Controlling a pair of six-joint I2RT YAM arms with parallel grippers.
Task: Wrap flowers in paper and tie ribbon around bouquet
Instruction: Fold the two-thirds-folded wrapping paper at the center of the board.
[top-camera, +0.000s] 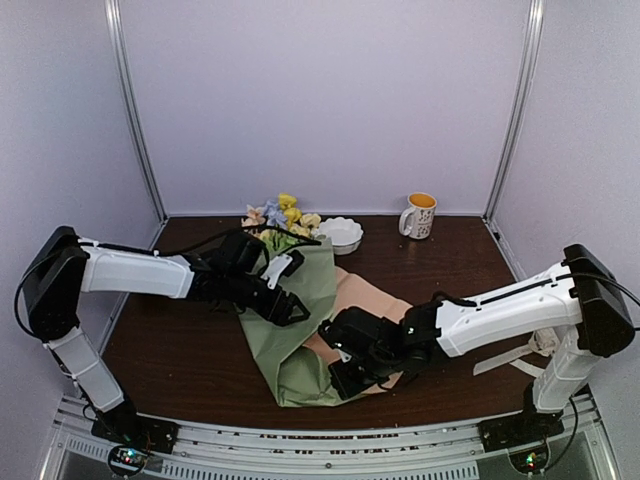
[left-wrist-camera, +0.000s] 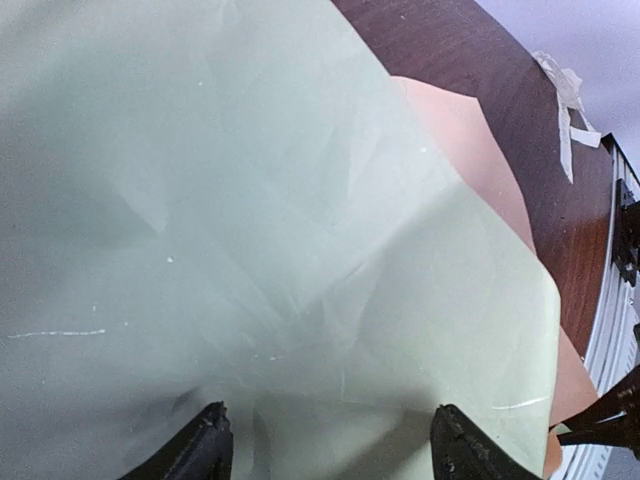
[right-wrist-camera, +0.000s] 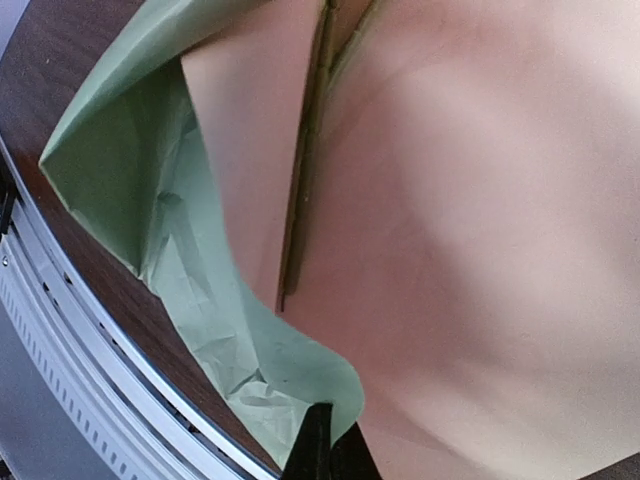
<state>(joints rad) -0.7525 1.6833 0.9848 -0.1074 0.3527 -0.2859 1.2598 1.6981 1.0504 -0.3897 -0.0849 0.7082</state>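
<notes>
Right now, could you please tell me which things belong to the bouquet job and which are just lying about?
For the job: flowers, paper, ribbon.
Lying about: white bowl, mug.

You have the paper (top-camera: 300, 330) lying mid-tabletop (top-camera: 460, 260), running near to far. Flowers (top-camera: 282, 215) sit at its far end, with a bowl (top-camera: 341, 234) just right of them and a mug (top-camera: 419, 215) farther right. Ribbon (top-camera: 540, 345) lies well right, beside the right arm. Left end effector (top-camera: 288, 305) is over the paper's left side, and right end effector (top-camera: 345, 378) is at its near right edge.
</notes>
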